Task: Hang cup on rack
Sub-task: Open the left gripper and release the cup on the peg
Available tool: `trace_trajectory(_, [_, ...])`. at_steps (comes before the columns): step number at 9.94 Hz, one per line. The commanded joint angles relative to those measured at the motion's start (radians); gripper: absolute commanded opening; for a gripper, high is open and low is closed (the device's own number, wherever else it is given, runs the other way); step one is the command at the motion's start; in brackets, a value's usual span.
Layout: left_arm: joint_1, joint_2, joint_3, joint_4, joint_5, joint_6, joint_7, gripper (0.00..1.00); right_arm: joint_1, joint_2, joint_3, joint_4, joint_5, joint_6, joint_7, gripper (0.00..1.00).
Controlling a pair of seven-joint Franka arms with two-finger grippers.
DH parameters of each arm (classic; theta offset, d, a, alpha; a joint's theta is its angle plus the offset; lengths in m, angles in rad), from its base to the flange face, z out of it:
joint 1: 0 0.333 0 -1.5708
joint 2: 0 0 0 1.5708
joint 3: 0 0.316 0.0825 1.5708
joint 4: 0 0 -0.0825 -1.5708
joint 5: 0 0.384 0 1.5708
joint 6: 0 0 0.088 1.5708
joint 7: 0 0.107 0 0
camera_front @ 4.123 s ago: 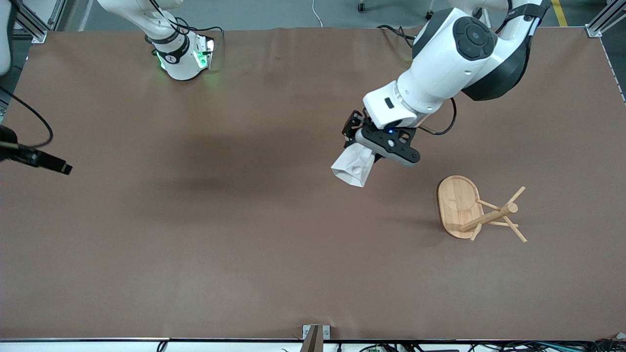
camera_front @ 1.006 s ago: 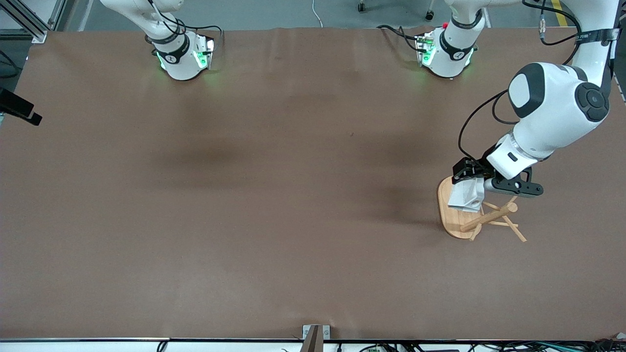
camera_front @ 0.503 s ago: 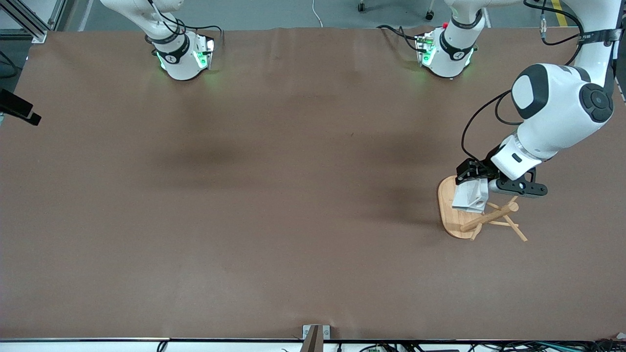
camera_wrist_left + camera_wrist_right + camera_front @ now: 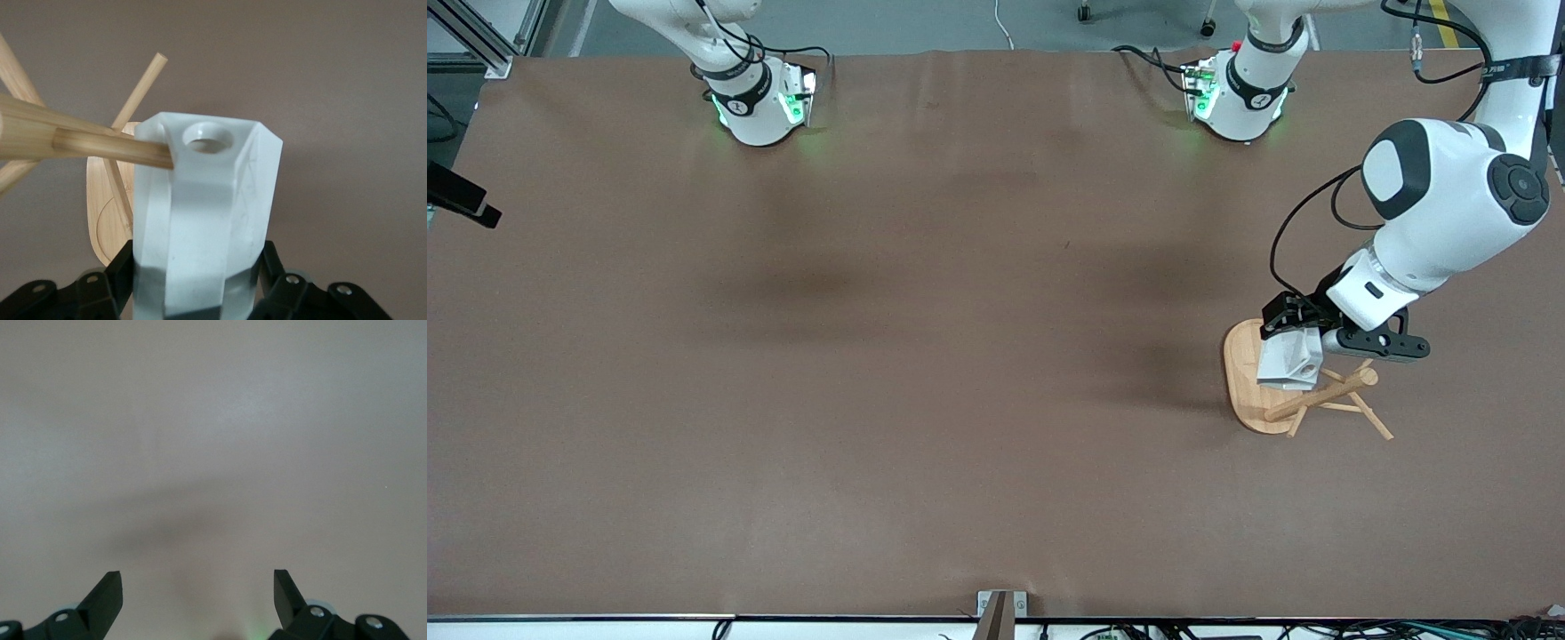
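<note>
We record the right gripper [image 4: 197,587], fingers [image 4: 107,590] spread wide with nothing between them, over bare brown table [image 4: 213,440], faintly shadowed.

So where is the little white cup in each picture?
Front view: the cup hangs in the left gripper over the rack, toward the left arm's end of the table.
Left wrist view: cup at the middle, a peg touching it.
Right wrist view: not in it.
Shared landmark: the rack.
</note>
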Motion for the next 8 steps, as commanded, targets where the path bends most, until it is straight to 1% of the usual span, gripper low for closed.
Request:
trace_trajectory(1, [0.002,0.03,0.003,0.001,-0.06,0.009,0.015,0.01,-0.017,-0.014,0.011,-0.022,-0.012,0.003,-0.013,1.0])
trace_trajectory(5, [-0.001,0.049,0.003,-0.002,-0.065,0.061,0.025,0.0,-0.017,-0.014,0.011,-0.022,-0.012,0.003,-0.013,1.0])
trace_trajectory(7, [0.0,0.049,0.003,-0.008,-0.065,0.061,0.044,0.01,-0.017,-0.014,0.01,-0.022,-0.012,0.003,-0.013,1.0])
trace_trajectory(8, [0.002,0.053,0.003,-0.009,-0.065,0.061,0.045,0.04,-0.017,-0.014,0.008,-0.022,-0.012,0.003,-0.013,1.0])
